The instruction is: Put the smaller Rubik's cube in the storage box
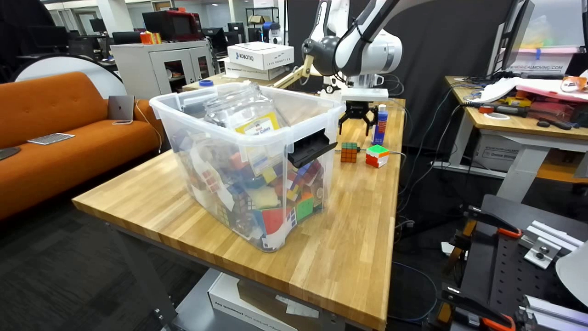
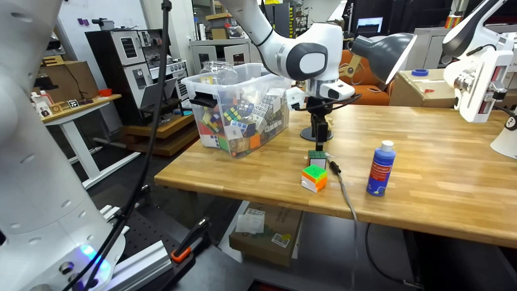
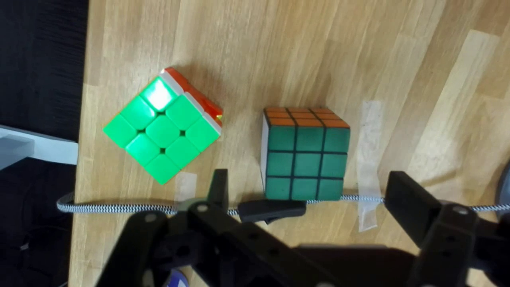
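Progress is slight as far as the pictures show: the smaller Rubik's cube [image 3: 306, 163], which I take to be the black-framed one, rests on the tabletop [image 1: 353, 220], outside the storage box [image 1: 183, 128] and not yet gripped. Closing on it, lifting, carrying it across to the open-topped box and letting go all remain; only the placing above it looks largely done. The end effector [image 1: 353, 133] is spread wide, its two fingers [image 3: 412, 207] well apart and holding nothing, and it hangs pointing down over the tabletop. In the wrist view the cube lies between those fingers from side to side, with a gap on each, its green face up and most of it beyond their ends, toward the top of that picture; a small shift that way, then a descent, seems called for. In an exterior view the fingertips [image 2: 320, 142] look just above the cube, though how much height is left I cannot tell. A brighter cube [image 3: 162, 129] sits near it, close enough to one finger to need watching.
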